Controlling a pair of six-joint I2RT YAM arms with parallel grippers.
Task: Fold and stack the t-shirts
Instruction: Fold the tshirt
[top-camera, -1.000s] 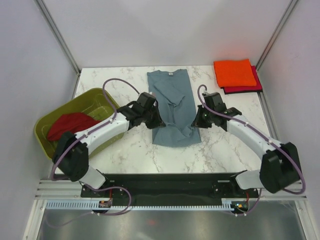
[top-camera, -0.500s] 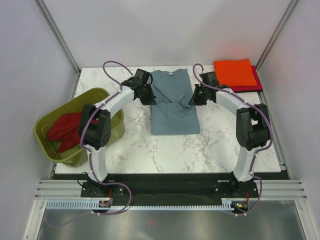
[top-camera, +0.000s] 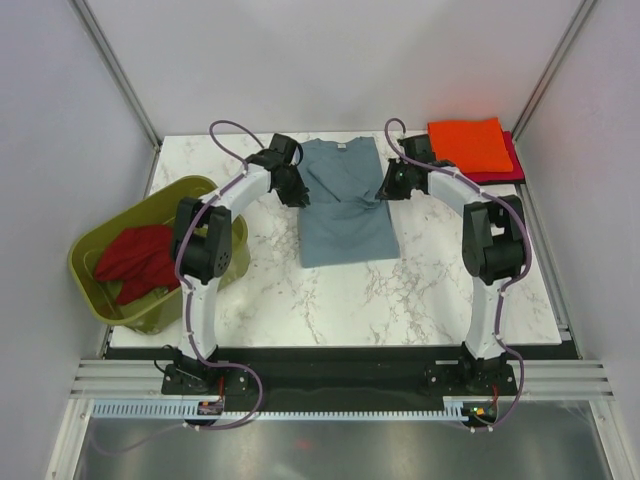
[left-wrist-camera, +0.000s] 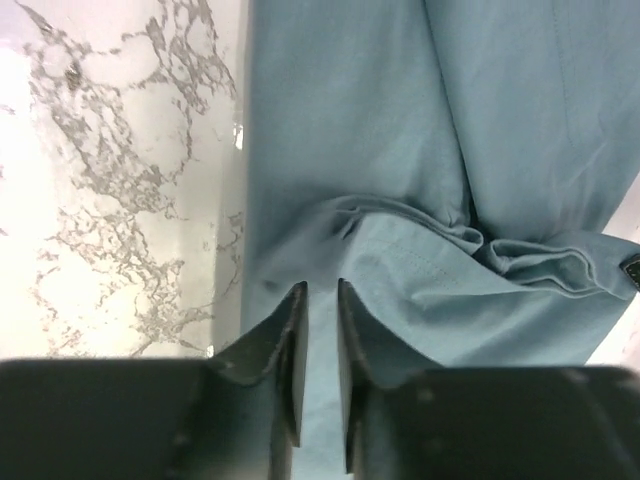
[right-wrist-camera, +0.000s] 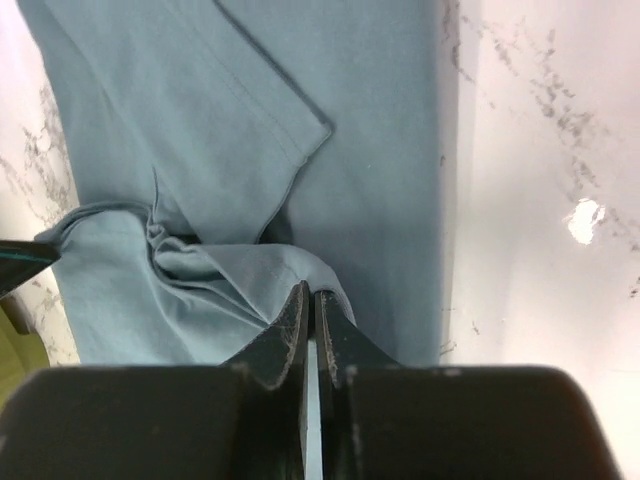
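A white, grey-veined marble bench (top-camera: 420, 290) fills the middle, enclosed by plain pale grey walls on the left (top-camera: 60, 120), far (top-camera: 330, 60) and right (top-camera: 600, 130). Slanted aluminium struts (top-camera: 115, 70) mark the far corners. A black base plate (top-camera: 330, 365) and white slotted rail (top-camera: 330, 408) edge the near side above a brushed metal surface (top-camera: 330, 450). The light is soft and even.

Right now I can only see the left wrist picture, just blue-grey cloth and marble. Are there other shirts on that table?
Observer: Yes. From above, a folded orange t-shirt lies at the far right corner of the table, on top of a folded deep red t-shirt.
Operator: Any more?
Observer: A red t-shirt sits bunched in an olive-green tub at the left side.
Operator: What is the other arm doing?
Observer: Its own camera shows the right tool shut on the blue-grey t-shirt, at its folded edge.
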